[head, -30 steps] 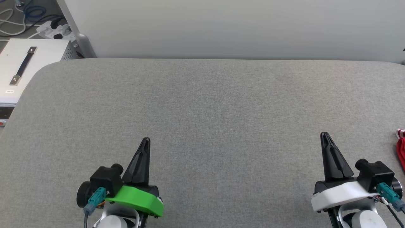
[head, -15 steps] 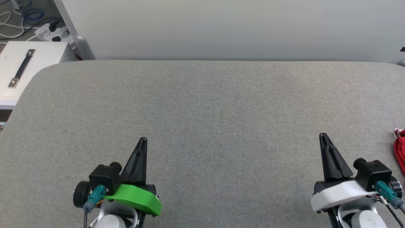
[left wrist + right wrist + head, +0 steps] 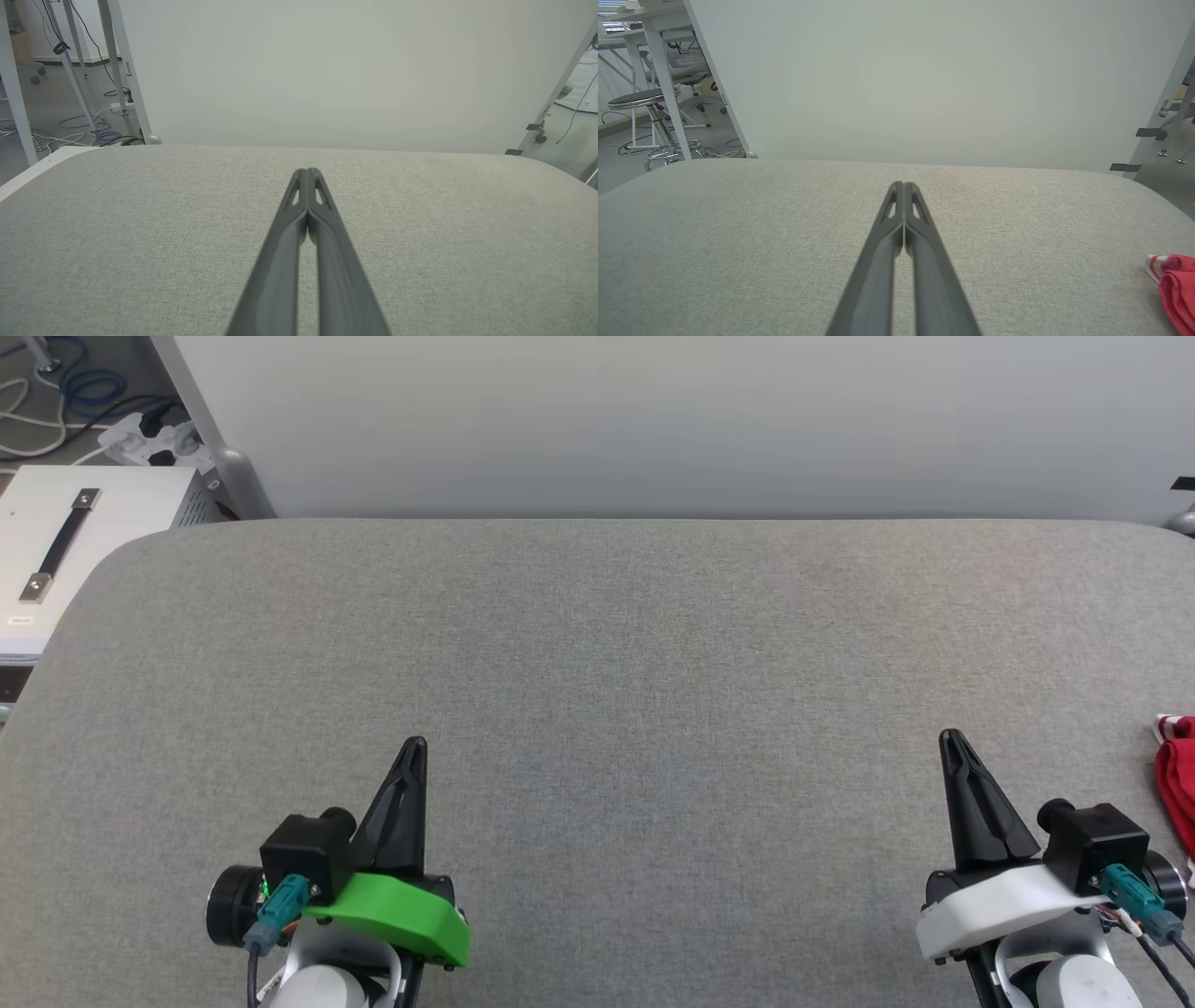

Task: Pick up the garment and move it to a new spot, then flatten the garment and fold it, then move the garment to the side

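Observation:
The garment [image 3: 1176, 779] is a bunched red cloth with a strip of red-white trim, lying at the far right edge of the grey table [image 3: 607, 644]; most of it is cut off by the frame. The right wrist view catches it at the lower right, garment [image 3: 1176, 289]. My right gripper [image 3: 952, 739] hovers above the table at the front right, shut and empty, a short way left of the garment. My left gripper [image 3: 415, 747] is at the front left, also shut with nothing in it. Both pairs of fingertips meet in the wrist views, left gripper [image 3: 307, 171], right gripper [image 3: 903, 185].
A pale wall panel [image 3: 653, 420] stands behind the table's far edge. A white box with a black handle [image 3: 56, 546] sits off the left corner, with cables and a power strip [image 3: 149, 429] on the floor behind it. A stool [image 3: 640, 100] shows beyond the table.
The whole head view has shifted slightly, so the camera moved. Both grippers stay shut in place, and the garment lies where it was.

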You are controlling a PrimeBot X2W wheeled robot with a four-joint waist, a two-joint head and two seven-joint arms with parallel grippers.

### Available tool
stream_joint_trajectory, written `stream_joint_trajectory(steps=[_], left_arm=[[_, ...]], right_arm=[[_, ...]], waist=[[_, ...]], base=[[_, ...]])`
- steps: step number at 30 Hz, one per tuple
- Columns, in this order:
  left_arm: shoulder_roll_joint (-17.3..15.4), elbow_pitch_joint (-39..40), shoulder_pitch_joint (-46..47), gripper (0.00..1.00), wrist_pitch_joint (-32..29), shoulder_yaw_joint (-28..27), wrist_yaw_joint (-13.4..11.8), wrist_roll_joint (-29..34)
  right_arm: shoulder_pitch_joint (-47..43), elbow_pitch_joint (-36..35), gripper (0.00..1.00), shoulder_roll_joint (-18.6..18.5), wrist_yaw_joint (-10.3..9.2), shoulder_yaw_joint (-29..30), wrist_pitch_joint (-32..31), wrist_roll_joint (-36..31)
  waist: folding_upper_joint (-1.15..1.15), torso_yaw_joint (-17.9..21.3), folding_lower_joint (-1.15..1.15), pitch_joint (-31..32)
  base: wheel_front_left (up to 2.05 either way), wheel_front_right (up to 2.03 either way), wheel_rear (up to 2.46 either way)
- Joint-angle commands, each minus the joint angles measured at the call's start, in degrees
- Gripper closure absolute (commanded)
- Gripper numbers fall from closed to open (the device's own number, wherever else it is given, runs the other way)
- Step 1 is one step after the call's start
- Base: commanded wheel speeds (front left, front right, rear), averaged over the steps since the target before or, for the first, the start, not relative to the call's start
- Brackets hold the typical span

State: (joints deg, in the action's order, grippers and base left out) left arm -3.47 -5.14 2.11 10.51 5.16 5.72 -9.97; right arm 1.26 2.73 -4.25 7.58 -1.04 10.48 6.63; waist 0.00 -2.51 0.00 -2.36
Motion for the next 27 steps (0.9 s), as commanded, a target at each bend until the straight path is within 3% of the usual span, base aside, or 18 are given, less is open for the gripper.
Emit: stream_joint_trajectory(steps=[1,27], left_arm=[[0.18,0.2,-0.63,1.0,-0.31,-0.32,-0.6,0.55],[0.31,1.76,-1.1,1.0,-3.54,-1.85,-2.22,3.54]], right_arm=[[-0.35,-0.37,1.0,0.14,-0.03,0.09,-0.42,-0.47],[-0.64,-1.12,1.0,0.53,-0.05,0.39,-3.61,-2.42]], waist=[[0.0,0.05,0.0,0.04],[0.0,0.82,0.0,0.78]], base=[[0.0,0.0,0.0],[0.0,0.0,0.0]])
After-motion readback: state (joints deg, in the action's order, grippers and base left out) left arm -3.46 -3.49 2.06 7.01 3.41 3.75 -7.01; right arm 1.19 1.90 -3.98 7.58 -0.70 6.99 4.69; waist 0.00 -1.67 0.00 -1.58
